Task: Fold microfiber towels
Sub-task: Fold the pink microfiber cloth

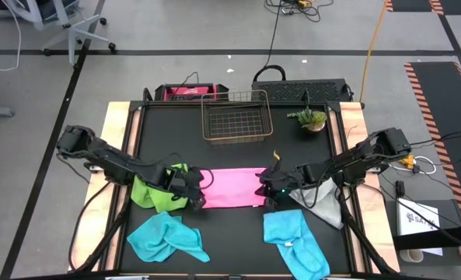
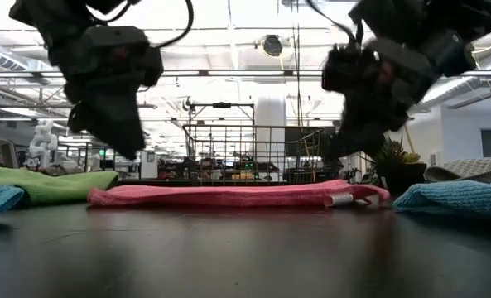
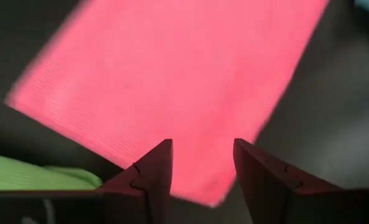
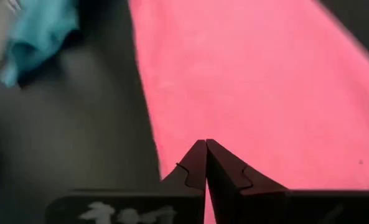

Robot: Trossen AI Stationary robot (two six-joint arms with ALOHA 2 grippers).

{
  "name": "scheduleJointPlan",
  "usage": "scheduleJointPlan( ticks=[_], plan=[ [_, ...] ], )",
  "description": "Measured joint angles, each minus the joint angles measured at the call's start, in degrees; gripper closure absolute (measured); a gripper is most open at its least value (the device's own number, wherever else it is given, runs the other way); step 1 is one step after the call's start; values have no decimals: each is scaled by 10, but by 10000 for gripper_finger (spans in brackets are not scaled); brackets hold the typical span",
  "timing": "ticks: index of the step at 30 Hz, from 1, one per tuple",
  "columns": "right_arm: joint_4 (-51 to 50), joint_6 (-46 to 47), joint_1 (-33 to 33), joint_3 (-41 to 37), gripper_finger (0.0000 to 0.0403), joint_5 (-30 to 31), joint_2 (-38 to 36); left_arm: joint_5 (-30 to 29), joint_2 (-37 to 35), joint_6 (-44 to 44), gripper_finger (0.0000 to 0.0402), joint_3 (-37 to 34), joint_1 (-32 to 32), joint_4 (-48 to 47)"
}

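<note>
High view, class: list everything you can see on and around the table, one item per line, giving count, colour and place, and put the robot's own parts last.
Pink towel: one, pink, flat at table centre between the claws.
Green towel: one, lime, left of the pink one, under the left arm.
Blue towels: two, turquoise, crumpled at the near edge, one left, one right.
Grey towel: one, light grey, right side, under the right arm.
Basket: one, copper wire, far centre.
Plant: one, green, far right.
Table: one, black top.
Left claw: one, dark, open, over the pink towel's left end.
Right claw: one, dark, shut, over its right end.
</note>
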Motion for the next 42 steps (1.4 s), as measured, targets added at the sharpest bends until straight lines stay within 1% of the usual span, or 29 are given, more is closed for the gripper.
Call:
scheduleJointPlan(
  ticks=[4, 6, 10, 13, 20, 24, 25, 27, 32, 38, 42],
  plan=[
    [-34, -20, -23, 0, 403, 15, -24, -70, -21, 15, 229, 1, 17, -42],
    [-62, -29, -41, 0, 403, 15, -32, -78, -22, 23, 229, 0, 30, -71],
    [-99, -46, -74, -1, 392, 11, -36, -70, -21, 37, 229, 0, 50, -88],
    [-111, -63, -89, -1, 366, 10, -36, -71, -21, 44, 229, 0, 60, -84],
    [-134, -72, -114, -1, 288, 12, -36, -72, -11, 49, 229, 0, 76, -89],
    [-172, -86, -133, -1, 264, 12, -36, -72, 7, 53, 229, 1, 81, -79],
    [-178, -86, -137, -1, 260, 12, -36, -72, 9, 55, 229, -1, 82, -82],
    [-186, -94, -143, -1, 258, 12, -36, -72, 17, 58, 229, 1, 82, -60],
    [-176, -100, -155, 0, 258, 11, -36, -72, 29, 57, 229, 0, 82, -49],
    [-170, -110, -158, 0, 259, 9, -27, -72, 28, 57, 229, 1, 82, -49],
    [-165, -109, -158, -1, 259, -4, -12, -72, 28, 57, 229, 1, 82, -48]
  ],
)
